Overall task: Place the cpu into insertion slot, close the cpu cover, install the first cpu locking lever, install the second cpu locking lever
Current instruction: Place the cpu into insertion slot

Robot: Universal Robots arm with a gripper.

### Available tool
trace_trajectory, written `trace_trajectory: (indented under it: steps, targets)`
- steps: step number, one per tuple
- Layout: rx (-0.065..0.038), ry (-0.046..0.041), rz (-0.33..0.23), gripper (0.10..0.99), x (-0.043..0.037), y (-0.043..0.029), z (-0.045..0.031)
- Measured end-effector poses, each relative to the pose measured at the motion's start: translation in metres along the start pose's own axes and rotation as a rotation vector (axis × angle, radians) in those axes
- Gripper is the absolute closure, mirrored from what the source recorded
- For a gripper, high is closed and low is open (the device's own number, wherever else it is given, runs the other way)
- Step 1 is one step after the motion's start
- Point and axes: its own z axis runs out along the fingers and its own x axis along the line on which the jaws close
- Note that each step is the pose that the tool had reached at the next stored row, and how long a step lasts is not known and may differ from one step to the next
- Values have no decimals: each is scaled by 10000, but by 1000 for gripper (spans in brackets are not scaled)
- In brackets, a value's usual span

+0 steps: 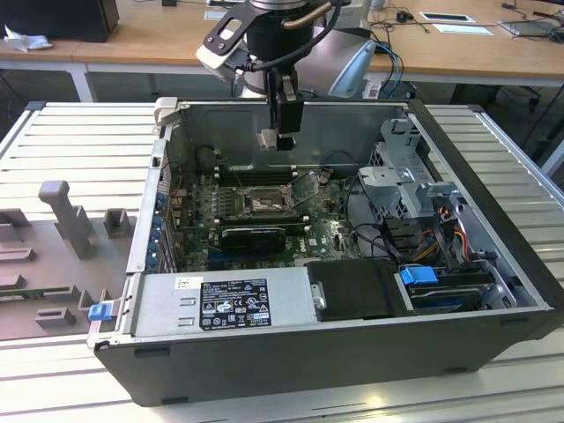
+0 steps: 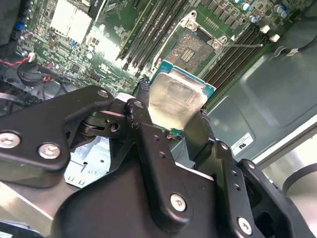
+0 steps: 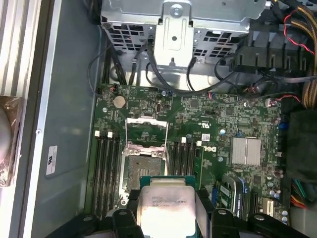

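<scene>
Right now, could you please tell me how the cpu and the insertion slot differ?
The cpu is held between the fingers, above the green board; the insertion slot sits fixed on that board. The cpu shows a pale silver metal top; the insertion slot has a dark frame and a brownish-gold centre, uncovered and empty. Both are square.
</scene>
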Motion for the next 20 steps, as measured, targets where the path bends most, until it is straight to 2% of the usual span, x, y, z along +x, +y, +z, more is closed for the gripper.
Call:
trace_trajectory:
  steps: [6,11,20]
  targets:
    - [-9,-47,524,561,0,0,2]
    - [-25,-117,1319,561,0,0,5]
    - [-41,-191,2175,561,0,-1,8]
